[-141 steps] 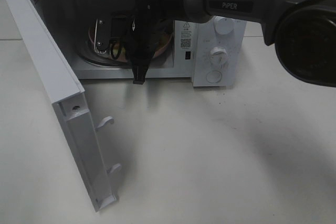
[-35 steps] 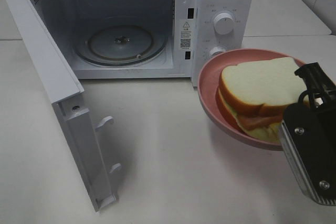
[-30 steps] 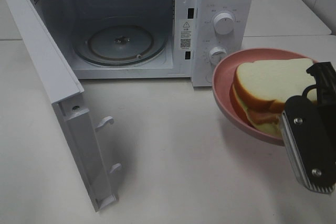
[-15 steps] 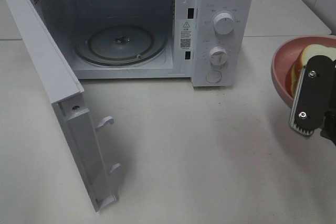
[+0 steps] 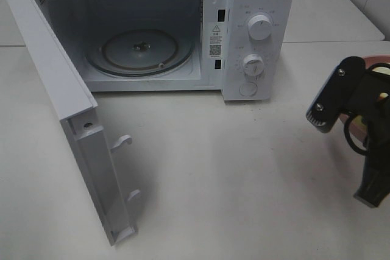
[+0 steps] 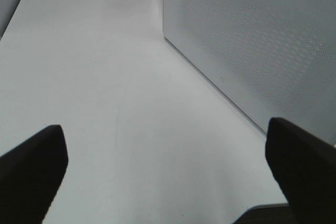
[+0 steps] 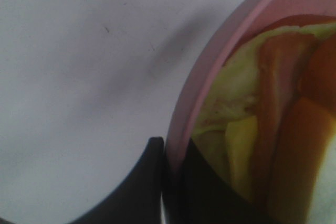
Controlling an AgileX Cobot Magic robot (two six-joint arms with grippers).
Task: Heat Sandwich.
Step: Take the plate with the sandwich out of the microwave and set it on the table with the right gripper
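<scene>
The sandwich lies on the pink plate, whose rim the right gripper pinches shut, far right of the open microwave. The left gripper stands wide open, holding nothing, to the left of the open microwave door.

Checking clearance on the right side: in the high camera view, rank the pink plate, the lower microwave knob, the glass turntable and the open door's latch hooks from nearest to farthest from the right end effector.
1. Pink plate, gripped at its rim by the right end effector, far right.
2. Lower microwave knob, control panel.
3. Glass turntable, inside the cavity.
4. Latch hooks, on the open door, left.
</scene>
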